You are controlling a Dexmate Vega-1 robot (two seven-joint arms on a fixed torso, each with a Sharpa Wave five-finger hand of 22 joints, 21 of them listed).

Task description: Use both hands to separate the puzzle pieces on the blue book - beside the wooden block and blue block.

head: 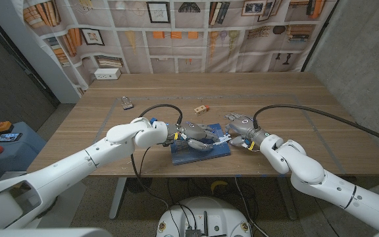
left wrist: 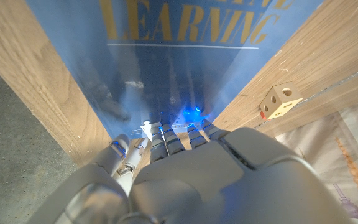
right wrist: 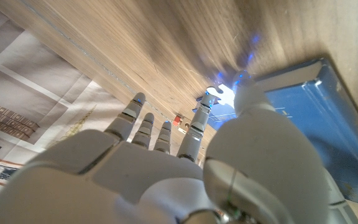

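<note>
Left hand and right hand are both near the puzzle pieces at the book; neither is pinching, separation unclear.

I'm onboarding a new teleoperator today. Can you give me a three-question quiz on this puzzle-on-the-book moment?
1. True or false: the blue book lies between the left hand and the right hand.
2. The wooden block sits where, seen from the head view?
A. on the book
B. on the table beyond the book
C. in the right hand
3. Fill in: in the right wrist view, a pale puzzle piece shows at the hand's ____.

Key: 1 false; 2 B; 3 fingertips
</note>
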